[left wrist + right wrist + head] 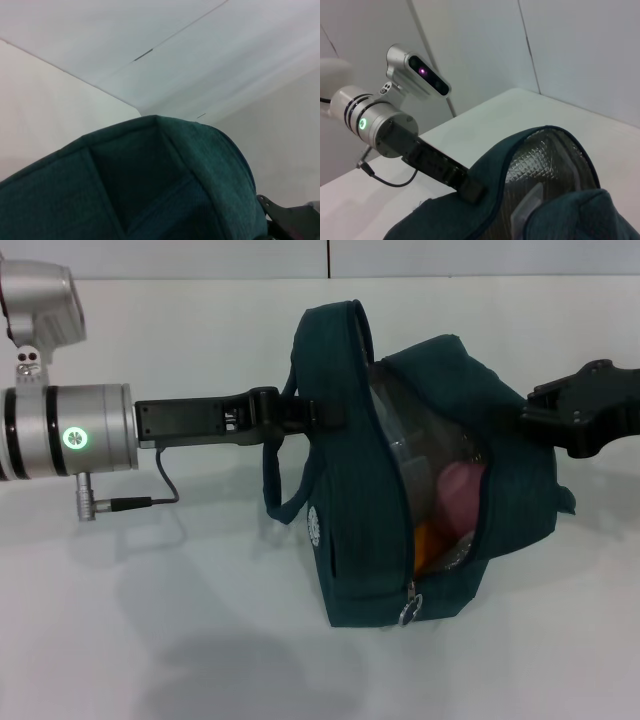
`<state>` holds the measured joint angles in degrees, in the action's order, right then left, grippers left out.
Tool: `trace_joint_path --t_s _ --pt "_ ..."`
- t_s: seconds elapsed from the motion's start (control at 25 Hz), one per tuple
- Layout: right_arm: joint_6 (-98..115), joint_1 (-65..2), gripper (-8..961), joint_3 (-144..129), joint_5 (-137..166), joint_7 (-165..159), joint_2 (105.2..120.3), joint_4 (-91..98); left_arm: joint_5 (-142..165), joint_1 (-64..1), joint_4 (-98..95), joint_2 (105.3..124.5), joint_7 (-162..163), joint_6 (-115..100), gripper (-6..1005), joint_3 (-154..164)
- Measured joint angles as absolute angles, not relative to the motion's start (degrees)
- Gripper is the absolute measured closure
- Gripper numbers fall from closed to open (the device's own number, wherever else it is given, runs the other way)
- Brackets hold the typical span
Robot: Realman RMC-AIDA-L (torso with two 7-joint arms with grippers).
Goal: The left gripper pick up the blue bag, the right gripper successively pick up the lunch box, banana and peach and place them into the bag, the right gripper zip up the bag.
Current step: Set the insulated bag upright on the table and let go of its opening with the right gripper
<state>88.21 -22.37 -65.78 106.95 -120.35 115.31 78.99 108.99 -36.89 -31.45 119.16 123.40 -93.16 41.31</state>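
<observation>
Near the bag's point(350, 470) low end sits the zipper pull point(409, 612), below the right gripper point(585, 410), jaws unclear; left gripper point(300, 412) clenched on the bag's rim.

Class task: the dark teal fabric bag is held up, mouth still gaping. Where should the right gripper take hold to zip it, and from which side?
Grip the small metal zipper pull hanging at the near end of the dark teal fabric bag, coming from the robot's side, since it dangles clear.
</observation>
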Motion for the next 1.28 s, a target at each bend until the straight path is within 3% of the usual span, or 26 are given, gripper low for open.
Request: trace_joint_path --t_s 0.88,1.2,1.28 --pt "85.42 -19.60 896 -64.53 103.17 -119.81 115.57 77.00 108.21 -40.00 -30.14 119.35 123.32 -92.55 948 45.38" --pt "84.63 -22.06 895 -63.13 97.02 -117.51 115.30 68.40 108.17 -39.87 -29.52 119.49 123.38 -92.50 948 45.34" --pt "85.66 -22.96 852 -62.55 94.88 -115.79 115.29 65.96 108.16 -39.94 -29.28 119.50 123.35 -92.46 947 45.35"
